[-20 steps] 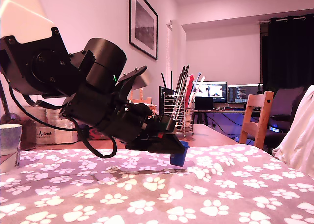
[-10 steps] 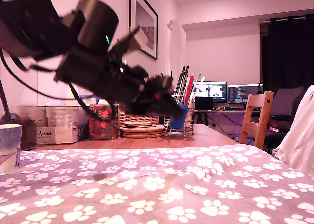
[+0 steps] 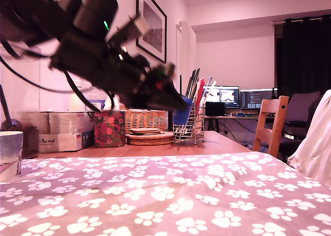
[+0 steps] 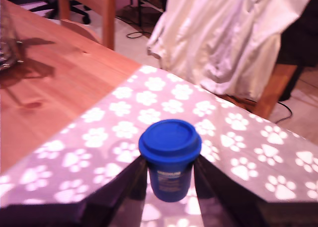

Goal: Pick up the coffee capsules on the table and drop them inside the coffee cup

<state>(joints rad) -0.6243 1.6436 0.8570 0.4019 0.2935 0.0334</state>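
One coffee cup (image 3: pixel 10 149) sits at the far edge of the exterior view's left, pale with a greyish-blue band, and from this low angle its inside cannot be seen. Behind it on the bare wood stand cardboard boxes (image 3: pixel 62 130), a red patterned tin (image 3: pixel 109 128), a wicker basket (image 3: pixel 147 120) and a wire holder (image 3: pixel 188 123) stuffed with upright utensils. The arm (image 3: pixel 88 45) comes in high from the upper left of the exterior view, blurred, sloping down toward the middle with its wrist well above the tabletop (image 3: pixel 165 194). At its tip the pincer (image 3: pixel 178 114) is clamped on the coffee capsule (image 3: pixel 182 116), and the wrist view settles it: a dark finger (image 4: pixel 126 185) presses each side of the blue pod's (image 4: pixel 170 157) tapered body, the wide flat rim facing the camera (a pale label shows on the side). So the capsule is in the air, right between the fingertips, with the paw-print cloth (image 4: pixel 164 103) well below it and the cup well apart toward the exterior view's left. Past the cloth's edge, a wooden chair (image 3: pixel 270 123) and pale draped fabric (image 4: pixel 223 33) are seen.
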